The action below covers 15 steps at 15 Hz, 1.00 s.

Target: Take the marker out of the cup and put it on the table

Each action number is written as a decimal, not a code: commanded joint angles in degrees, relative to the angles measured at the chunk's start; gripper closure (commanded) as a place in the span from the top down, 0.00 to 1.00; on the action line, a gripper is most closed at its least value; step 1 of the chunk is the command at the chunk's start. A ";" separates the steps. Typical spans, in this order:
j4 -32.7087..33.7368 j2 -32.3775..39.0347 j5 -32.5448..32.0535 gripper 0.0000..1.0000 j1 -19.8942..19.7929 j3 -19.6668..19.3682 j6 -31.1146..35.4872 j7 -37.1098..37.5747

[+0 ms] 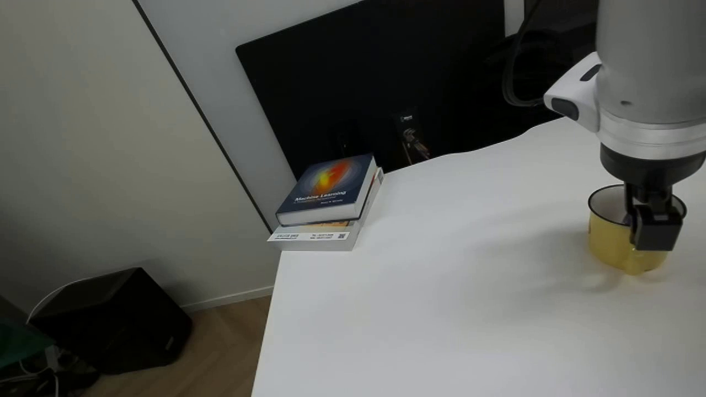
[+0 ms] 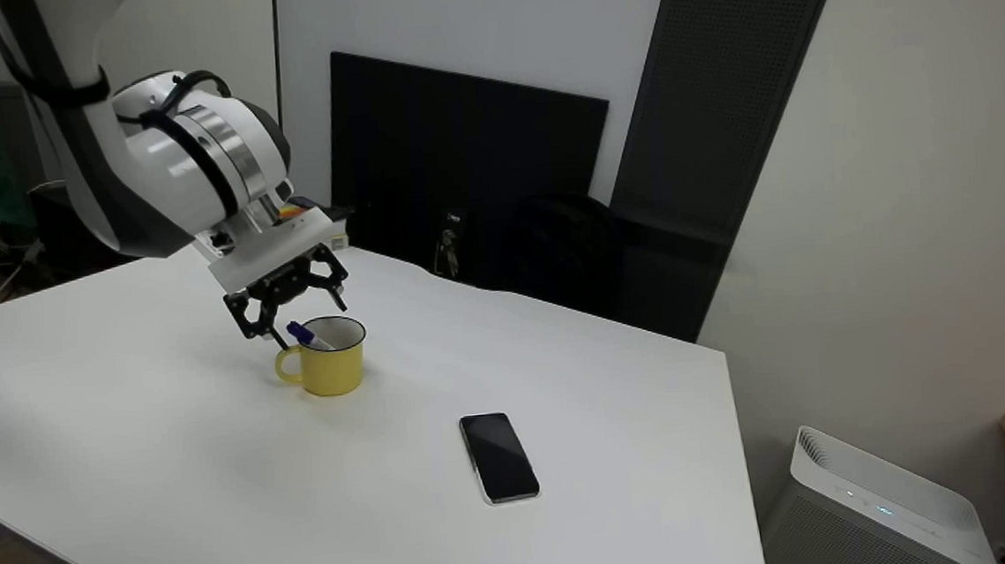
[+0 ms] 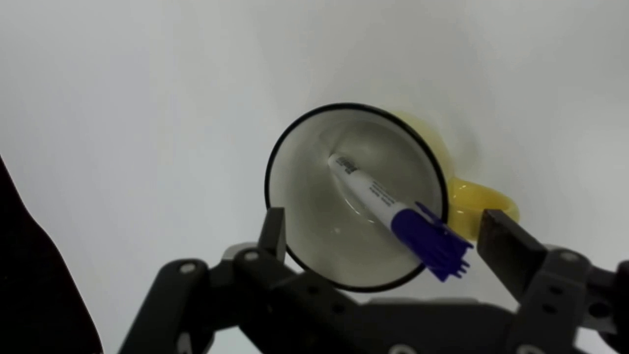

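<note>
A yellow cup (image 2: pixel 332 373) with a dark rim stands upright on the white table (image 2: pixel 216 479). It also shows in an exterior view (image 1: pixel 609 242) and, from above, in the wrist view (image 3: pixel 304 206). A white marker (image 3: pixel 376 196) with a purple cap leans inside the cup, its cap sticking out over the rim near the handle; the cap also shows in an exterior view (image 2: pixel 300 333). My gripper (image 3: pixel 385 233) is open above the cup, with one finger on each side of the marker cap and touching neither side. In an exterior view the gripper (image 1: pixel 655 226) hides most of the marker.
A phone (image 2: pixel 499 457) lies on the table to one side of the cup. Two stacked books (image 1: pixel 325 190) lie at a table corner. A large black monitor (image 2: pixel 459 161) stands behind the table. A white appliance (image 2: pixel 881 503) stands beyond the table's edge.
</note>
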 commanded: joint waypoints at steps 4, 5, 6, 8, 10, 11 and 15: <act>-0.75 -2.37 0.72 1.00 0.43 0.47 -1.95 0.78; -0.84 -2.61 0.74 1.00 0.42 0.49 -2.10 0.70; -0.91 -2.78 0.74 0.75 0.39 0.51 -2.09 0.65; -0.98 -2.94 0.75 0.69 0.41 0.53 -2.28 0.59; -0.99 -2.94 0.69 0.53 0.49 0.54 -2.54 0.59; -0.99 -2.94 0.71 0.45 0.50 0.56 -2.66 0.55; -1.15 -3.27 1.63 0.19 1.89 -0.69 -2.81 -0.05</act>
